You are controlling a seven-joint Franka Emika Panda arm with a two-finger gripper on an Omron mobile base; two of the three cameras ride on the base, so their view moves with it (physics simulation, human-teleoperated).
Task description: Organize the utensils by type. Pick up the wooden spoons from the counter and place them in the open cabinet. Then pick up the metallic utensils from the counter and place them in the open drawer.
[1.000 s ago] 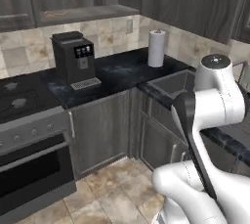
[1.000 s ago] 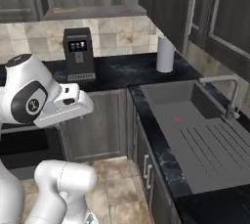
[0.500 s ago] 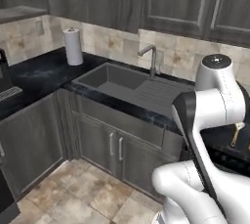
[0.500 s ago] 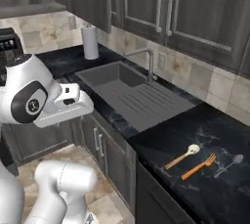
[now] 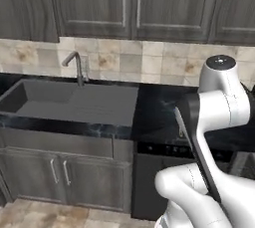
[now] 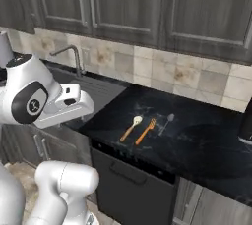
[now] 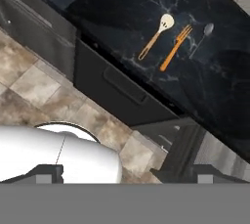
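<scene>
Three utensils lie side by side on the black counter (image 6: 197, 140). On the left is a wooden spoon (image 6: 130, 127) (image 7: 155, 36). An orange-brown fork (image 6: 145, 130) (image 7: 175, 48) sits in the middle. A small metallic spoon (image 6: 166, 123) (image 7: 200, 39) lies on the right. My gripper (image 7: 126, 173) hangs well back from the counter over the floor. It is open, with its fingertips (image 7: 49, 171) far apart and nothing between them. A drawer (image 7: 188, 145) below the counter's right part stands pulled out. The open cabinet is out of view.
A sink (image 5: 69, 102) with a faucet (image 6: 74, 54) lies left of the utensils. Closed dark wall cabinets (image 6: 128, 8) hang above the tiled backsplash. A dishwasher front (image 6: 133, 184) sits under the utensils. A dark object (image 6: 245, 121) stands at the counter's right edge.
The base has turned to the right, so the whole scene shifted. The coffee machine left the views, and the utensils came closer. The gripper stayed open.
</scene>
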